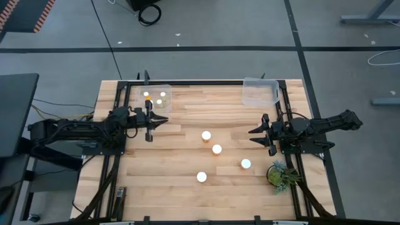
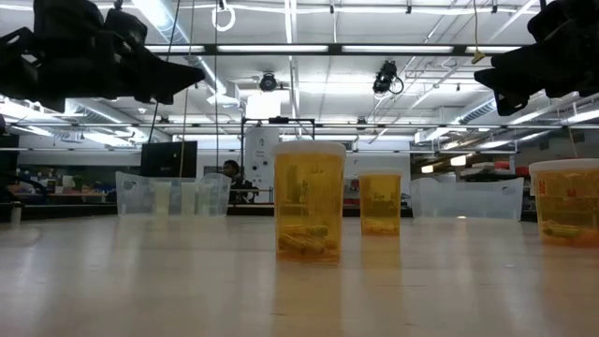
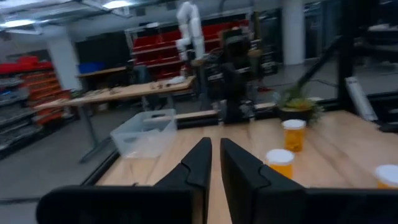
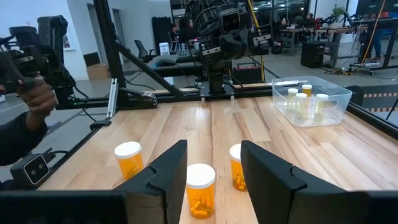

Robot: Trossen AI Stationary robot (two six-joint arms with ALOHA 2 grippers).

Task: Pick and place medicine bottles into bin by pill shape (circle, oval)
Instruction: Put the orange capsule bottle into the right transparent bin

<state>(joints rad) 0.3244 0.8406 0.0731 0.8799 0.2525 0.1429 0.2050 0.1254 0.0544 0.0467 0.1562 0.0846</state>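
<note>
The table is pale wood in planks, smooth with a slight sheen. Ahead of the right gripper, between its spread matt black plastic-looking fingers, stands a medicine bottle of glossy translucent amber plastic with a smooth white cap. Beyond the jaws, the bin is clear, shiny plastic. The frame rails look like dark matt metal

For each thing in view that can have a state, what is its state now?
Left gripper: fingers nearly shut, holding nothing, beside the left bin.
Right gripper: open, empty.
Left bin: holds several bottles.
Right bin: looks empty.
Four bottles on the table: upright, capped.
</note>
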